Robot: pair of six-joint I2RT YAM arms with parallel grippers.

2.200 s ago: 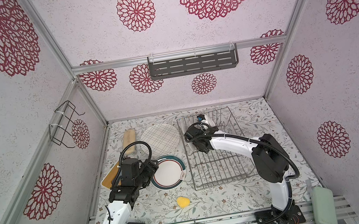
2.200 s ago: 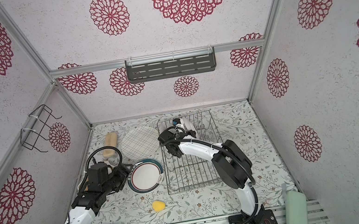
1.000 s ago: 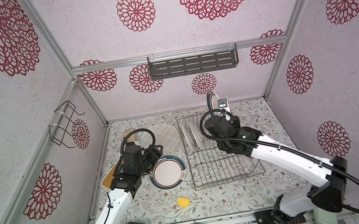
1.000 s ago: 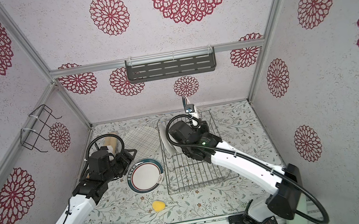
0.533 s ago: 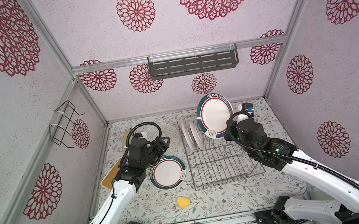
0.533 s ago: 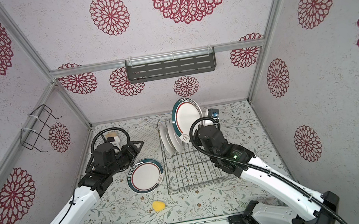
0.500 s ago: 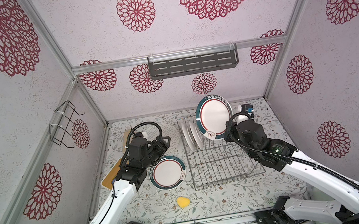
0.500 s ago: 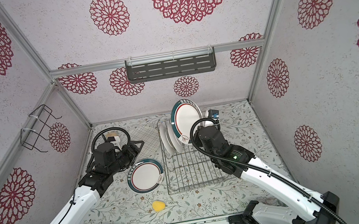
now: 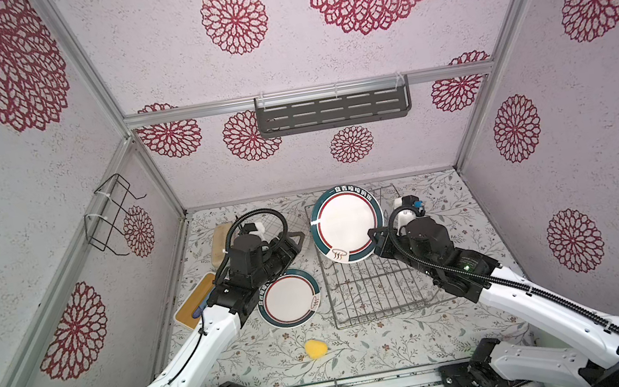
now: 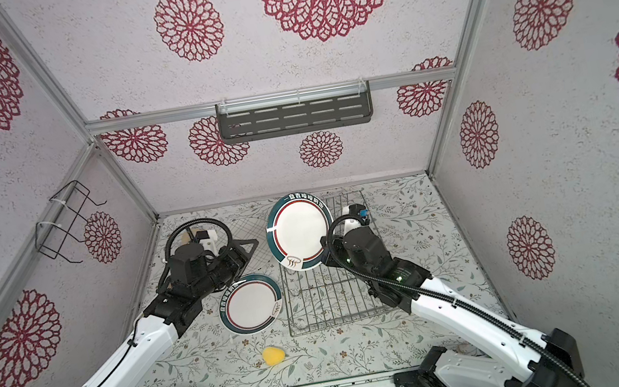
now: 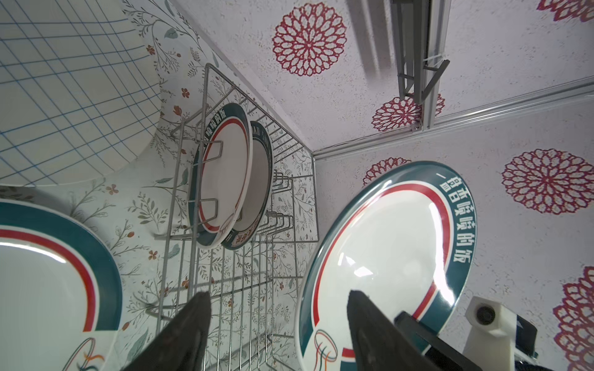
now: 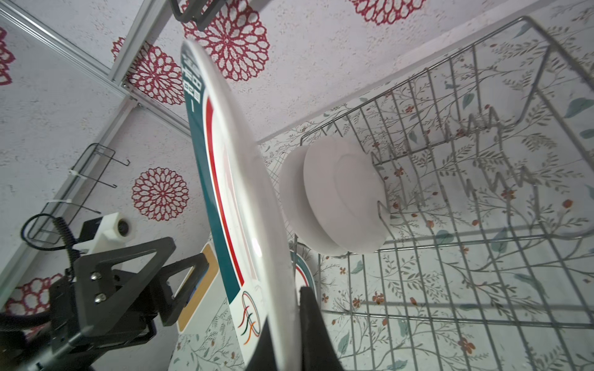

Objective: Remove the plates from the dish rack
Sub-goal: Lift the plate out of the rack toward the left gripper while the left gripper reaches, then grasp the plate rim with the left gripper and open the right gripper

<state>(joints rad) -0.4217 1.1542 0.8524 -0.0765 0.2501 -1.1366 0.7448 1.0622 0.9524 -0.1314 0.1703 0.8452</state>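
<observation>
Over floral tabletop [image 9: 365, 345], right arm [image 9: 525, 291] holds plate [image 9: 345, 220] aloft.

Right gripper [image 9: 375, 242] lifted plate [image 9: 346, 223] out of rack [image 9: 378, 295], turned it; left gripper [image 9: 295, 244] rose and advanced toward it.

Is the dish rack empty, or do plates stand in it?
Not empty: in the dish rack two green-rimmed plates stand upright between prongs.

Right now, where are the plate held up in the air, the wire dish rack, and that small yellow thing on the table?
held plate [image 9: 345, 220]: in a top view, on its white centre.
dish rack [image 9: 374, 293]: in a top view, on its bare wire floor.
yellow thing [image 9: 315, 348]: in a top view, on its middle.
</observation>
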